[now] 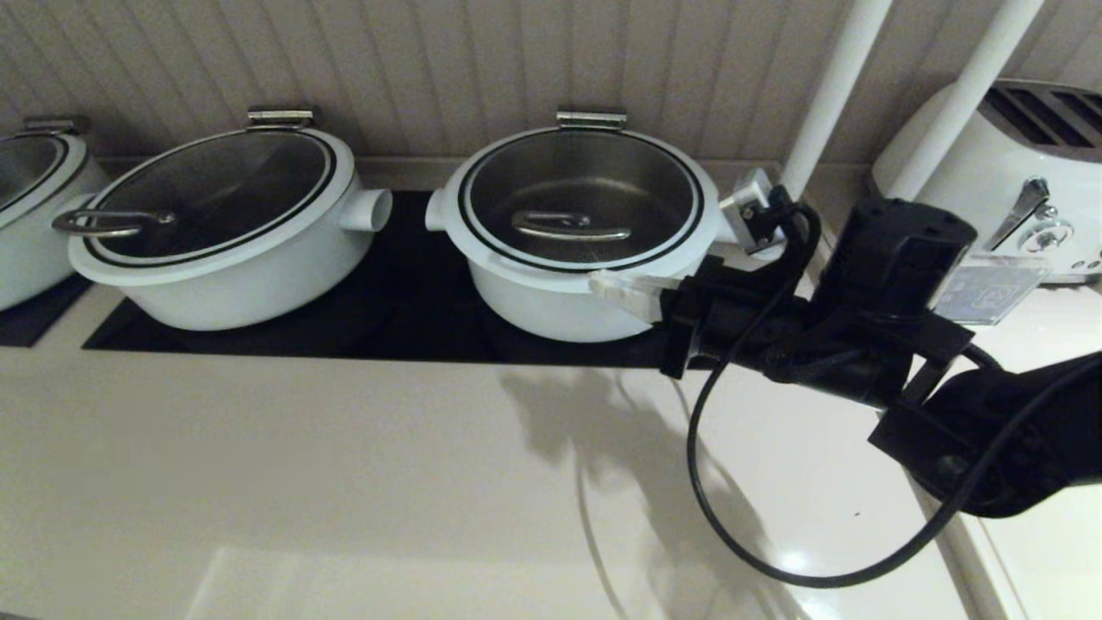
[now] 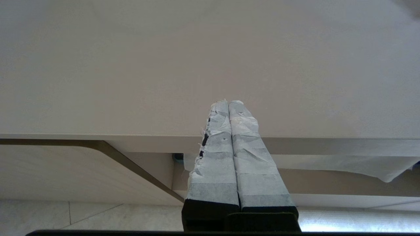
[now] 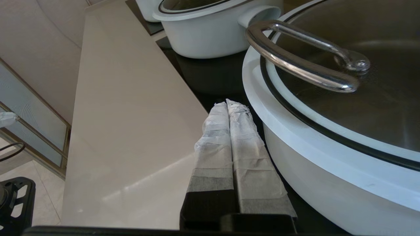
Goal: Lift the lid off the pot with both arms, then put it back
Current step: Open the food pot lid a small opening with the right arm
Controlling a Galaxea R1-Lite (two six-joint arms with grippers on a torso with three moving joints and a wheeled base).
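- Lid (image 1: 582, 198) is seated on the pot (image 1: 551, 306), not yet lifted.
- Right tool (image 1: 613, 288), fingers pressed together, is placed under the rim, for prying.
- Left tool (image 2: 228, 104), pressed together, is held off the worktop (image 2: 131, 65).

Lid on pot, right arm alongside.
Lid (image 1: 582, 196) seated on pot (image 1: 551, 306); right gripper (image 1: 603, 284) at its front-right rim.

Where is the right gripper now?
In the head view, the right gripper sits right of centre, shut, its tips at the front-right rim of the lid on the pot.
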